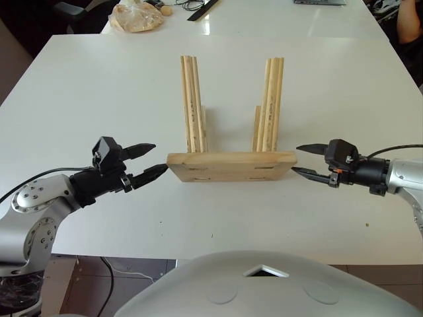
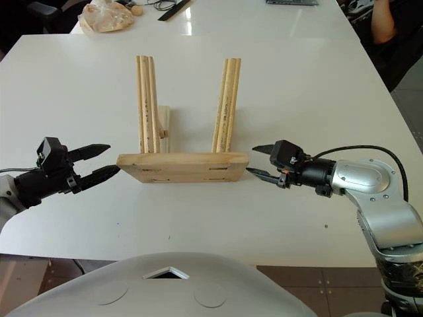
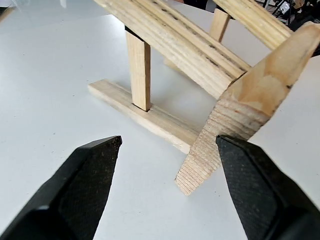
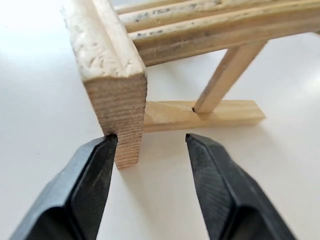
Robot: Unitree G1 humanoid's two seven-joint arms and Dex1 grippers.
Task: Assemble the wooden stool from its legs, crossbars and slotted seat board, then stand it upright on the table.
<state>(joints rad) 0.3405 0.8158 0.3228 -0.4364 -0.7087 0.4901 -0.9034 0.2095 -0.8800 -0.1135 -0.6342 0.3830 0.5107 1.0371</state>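
Roughly level, low, aimed inward — L fingers (image 1: 153,174) spread, R fingers (image 1: 307,148) spread, flanking seat board (image 1: 231,165) ends.

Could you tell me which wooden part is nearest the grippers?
The seat board, on edge between the left gripper and right gripper; the legs extend away behind it.

Office or lab workspace. Plain white tabletop (image 1: 79,99), with a second table (image 1: 264,20) butted behind it carrying what looks like a laptop (image 1: 320,2), loose cables (image 1: 193,4) and a crumpled plastic bag (image 1: 135,16). Black chair (image 1: 69,10) at the far left corner.
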